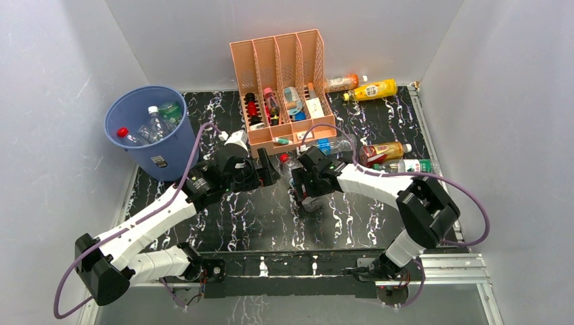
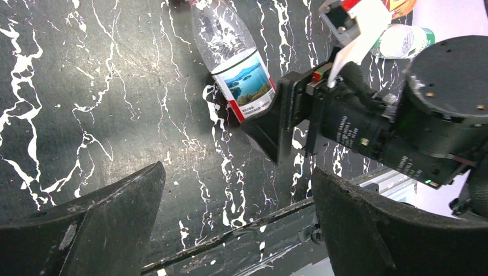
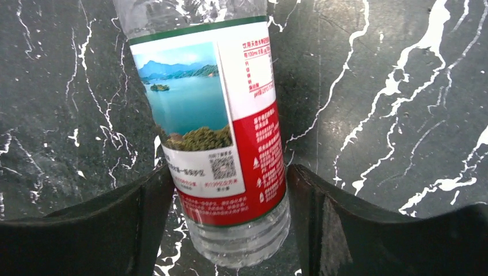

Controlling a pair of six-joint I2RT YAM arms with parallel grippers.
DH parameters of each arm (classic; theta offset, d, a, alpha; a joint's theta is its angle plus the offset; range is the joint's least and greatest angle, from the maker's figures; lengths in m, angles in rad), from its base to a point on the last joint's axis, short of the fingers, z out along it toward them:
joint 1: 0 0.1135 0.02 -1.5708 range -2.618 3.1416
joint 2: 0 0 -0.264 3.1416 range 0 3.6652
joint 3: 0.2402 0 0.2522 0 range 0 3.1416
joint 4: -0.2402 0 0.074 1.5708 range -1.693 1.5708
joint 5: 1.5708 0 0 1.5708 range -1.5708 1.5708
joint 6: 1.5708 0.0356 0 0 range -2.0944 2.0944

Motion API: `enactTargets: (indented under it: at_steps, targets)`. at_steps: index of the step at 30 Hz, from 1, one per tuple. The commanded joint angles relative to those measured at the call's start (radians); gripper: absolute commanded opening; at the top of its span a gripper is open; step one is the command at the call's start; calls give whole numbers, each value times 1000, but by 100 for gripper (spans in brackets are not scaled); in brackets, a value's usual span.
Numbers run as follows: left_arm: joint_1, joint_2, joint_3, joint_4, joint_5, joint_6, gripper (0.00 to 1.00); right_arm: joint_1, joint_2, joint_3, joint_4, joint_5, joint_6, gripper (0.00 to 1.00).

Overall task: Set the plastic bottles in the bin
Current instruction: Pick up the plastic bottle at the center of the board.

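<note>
Near the table's middle, the right gripper (image 3: 230, 183) grips the bottom end of a red-label bottle (image 3: 221, 132), one finger against each side. This clear bottle lies along the black marbled table (image 1: 257, 217), its neck pointing toward eleven o'clock. Just at nine o'clock of it, the left gripper (image 2: 239, 198) hangs over bare tabletop with its fingers spread wide and nothing between them.

At three o'clock two more bottles lie side by side: a brown-label bottle (image 1: 382, 152) and a green-label bottle (image 1: 407, 166). A blue-label bottle (image 1: 333, 144) lies just in front of the peach rack (image 1: 284, 74), which stands at twelve o'clock.

At ten o'clock stands the blue bin (image 1: 166, 152), with several clear bottles inside.

Farthest back, at one o'clock beside the rack, lie an orange bottle (image 1: 342, 82) and a yellow bottle (image 1: 373, 89).
</note>
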Motion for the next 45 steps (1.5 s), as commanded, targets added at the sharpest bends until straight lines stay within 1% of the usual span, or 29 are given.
enactTargets:
  at_steps: [1, 3, 4, 5, 6, 10, 15, 18, 21, 24, 28, 35, 45]
  targets:
    - [-1, -22, 4, -12, -3, 3, 98, 21, 46, 53, 27, 14, -5, 72]
    - [-1, -21, 3, -10, -2, 3, 98, 27, 51, 52, 27, 13, -1, 56]
    - [-1, -19, 4, -8, 1, 3, 98, 28, 45, 52, 27, 14, 2, 50]
    - [-1, -17, 4, -7, 3, 3, 98, 29, 38, 52, 26, 13, 3, 44]
    - [-1, -11, 3, -3, 7, 3, 98, 29, 27, 53, 21, 13, 5, 41]
    - [-1, 21, 2, 28, 42, -6, 98, 29, -67, 61, 20, -18, 5, 40]
    - [-1, 71, -5, 130, 110, -43, 98, 29, -208, 81, 79, -120, 20, 41]
    - [-1, 100, 1, 179, 121, -65, 98, 29, -260, 102, 104, -187, 47, 41]
    - [-1, 109, 2, 203, 100, -87, 98, 29, -279, 122, 113, -256, 65, 41]
    - [-1, 107, 4, 220, 71, -104, 98, 28, -290, 121, 127, -289, 65, 41]
    - [-1, 76, -10, 260, 37, -130, 98, 31, -295, 107, 130, -294, 65, 41]
    - [-3, 5, -68, 374, 4, -164, 98, 37, -303, 81, 144, -301, 65, 41]
    - [-3, 84, -29, 346, -61, -134, 98, 52, -313, 116, 139, -321, 65, 41]
